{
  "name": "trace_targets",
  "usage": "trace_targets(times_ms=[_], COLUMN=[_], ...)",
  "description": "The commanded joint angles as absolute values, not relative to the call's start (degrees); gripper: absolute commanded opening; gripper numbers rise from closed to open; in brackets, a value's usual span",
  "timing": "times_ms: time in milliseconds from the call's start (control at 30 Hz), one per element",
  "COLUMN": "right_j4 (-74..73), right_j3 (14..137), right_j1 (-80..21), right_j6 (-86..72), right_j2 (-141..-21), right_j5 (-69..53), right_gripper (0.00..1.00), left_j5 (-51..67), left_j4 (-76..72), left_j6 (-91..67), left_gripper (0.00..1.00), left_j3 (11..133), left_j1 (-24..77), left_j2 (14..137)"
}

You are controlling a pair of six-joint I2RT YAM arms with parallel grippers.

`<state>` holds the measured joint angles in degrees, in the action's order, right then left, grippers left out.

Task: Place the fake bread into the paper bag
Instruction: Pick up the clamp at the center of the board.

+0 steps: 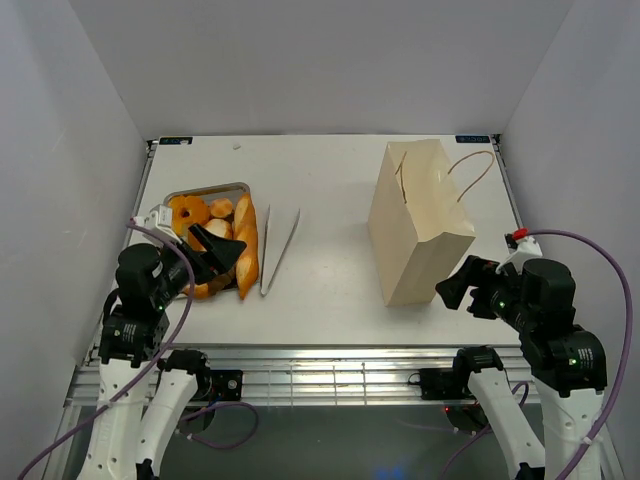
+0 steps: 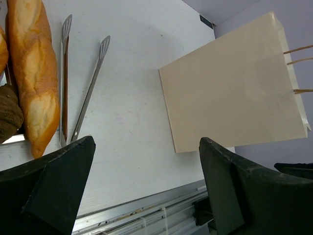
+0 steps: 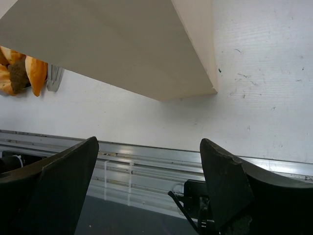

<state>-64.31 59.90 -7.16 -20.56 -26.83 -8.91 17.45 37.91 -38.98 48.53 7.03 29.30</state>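
Observation:
The fake bread lies at the left: a long baguette (image 1: 246,243), a ring donut (image 1: 186,213) and rolls (image 1: 220,208) in a steel tray (image 1: 203,189). The baguette also shows in the left wrist view (image 2: 31,73). The cream paper bag (image 1: 418,222) stands upright at the right, and shows in the left wrist view (image 2: 234,88) and the right wrist view (image 3: 122,46). My left gripper (image 1: 222,257) is open and empty, hovering over the tray's near end. My right gripper (image 1: 458,285) is open and empty, near the bag's front right corner.
Silver metal tongs (image 1: 278,248) lie on the table just right of the baguette, also in the left wrist view (image 2: 80,83). The bag's cord handles (image 1: 470,170) loop out to the right. The table's aluminium front rail (image 1: 320,375) runs along the near edge.

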Motion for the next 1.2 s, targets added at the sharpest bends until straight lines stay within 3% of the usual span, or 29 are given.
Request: trace_targets(times_ms=[0,233,500,733,1167], right_j4=[-64.5,-62.7,-59.2,-57.4,-57.3], right_j3=[62.4,62.8,66.5,69.3,71.5], right_j1=[-7.4,-7.4,-7.4,-7.4,-7.4], right_j6=[-18.9,-17.1,-14.6,-14.6,-13.9], right_j2=[-27.7,-32.7,-35.9,-35.8,-32.3], right_j5=[-8.5,-14.1,-17.3,-21.9,-23.6], right_gripper=[0.9,0.9,0.9,0.9,0.9], left_j5=[19.1,25.1,22.8,-3.1,-27.2], left_j4=[38.8,31.4,26.1,25.8,22.1], left_j6=[-37.6,-39.9,-39.0,-37.1,-34.0], left_gripper=[0.98,0.98,0.98,0.98,0.98], left_j3=[50.3,46.9,48.6,54.0,55.0], left_j1=[7.3,7.3,8.5,25.8,34.3], left_j2=[33.0,40.5,53.5,66.9,82.2])
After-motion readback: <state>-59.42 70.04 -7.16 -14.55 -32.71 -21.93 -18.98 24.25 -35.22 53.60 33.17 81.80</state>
